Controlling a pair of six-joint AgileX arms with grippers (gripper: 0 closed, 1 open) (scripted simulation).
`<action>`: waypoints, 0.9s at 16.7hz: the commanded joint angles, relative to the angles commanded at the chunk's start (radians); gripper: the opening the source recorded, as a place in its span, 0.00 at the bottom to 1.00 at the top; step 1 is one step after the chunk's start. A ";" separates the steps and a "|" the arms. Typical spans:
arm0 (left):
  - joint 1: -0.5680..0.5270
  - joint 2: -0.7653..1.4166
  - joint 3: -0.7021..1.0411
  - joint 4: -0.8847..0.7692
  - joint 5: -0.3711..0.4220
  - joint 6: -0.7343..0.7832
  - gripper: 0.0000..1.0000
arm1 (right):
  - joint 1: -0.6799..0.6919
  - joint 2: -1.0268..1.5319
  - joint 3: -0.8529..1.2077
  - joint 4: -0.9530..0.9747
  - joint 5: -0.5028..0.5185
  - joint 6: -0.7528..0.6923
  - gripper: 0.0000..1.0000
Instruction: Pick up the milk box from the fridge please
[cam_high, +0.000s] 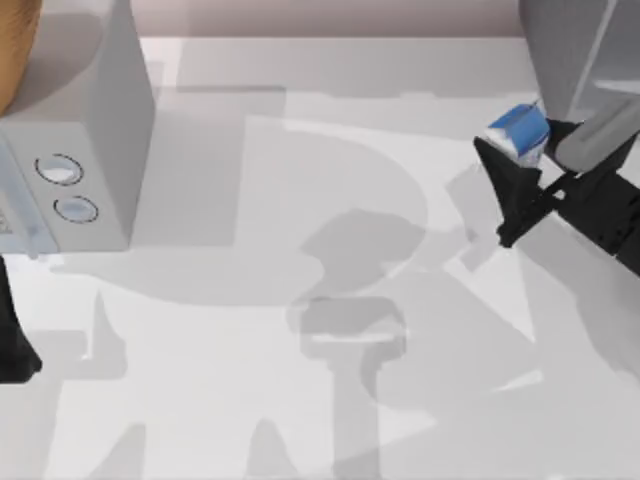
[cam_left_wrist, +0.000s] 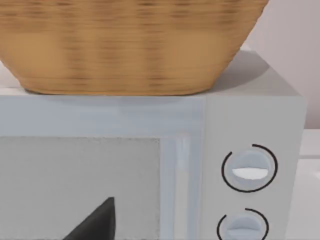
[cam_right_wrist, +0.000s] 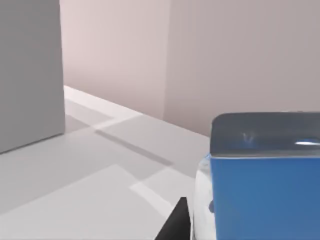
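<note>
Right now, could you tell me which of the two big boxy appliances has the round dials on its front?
The light-grey box at the table's left, under the wicker basket, has two dials. The fridge at the right shows none.

I see the box with two dials (cam_high: 75, 150) at the table's (cam_high: 300, 150) left edge, a basket (cam_left_wrist: 135, 45) on it; the fridge (cam_high: 580, 50) fills the far right corner, the milk box (cam_high: 520, 132) just before it.

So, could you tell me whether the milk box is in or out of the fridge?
Out: the right hand holds the milk box beside the fridge.
</note>
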 joint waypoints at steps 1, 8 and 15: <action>0.000 0.000 0.000 0.000 0.000 0.000 1.00 | 0.002 0.055 0.012 0.033 -0.010 0.013 0.00; 0.000 0.000 0.000 0.000 0.000 0.000 1.00 | 0.015 0.175 0.036 0.106 -0.041 0.044 0.00; 0.000 0.000 0.000 0.000 0.000 0.000 1.00 | 0.056 0.243 0.150 0.067 -0.004 0.042 0.00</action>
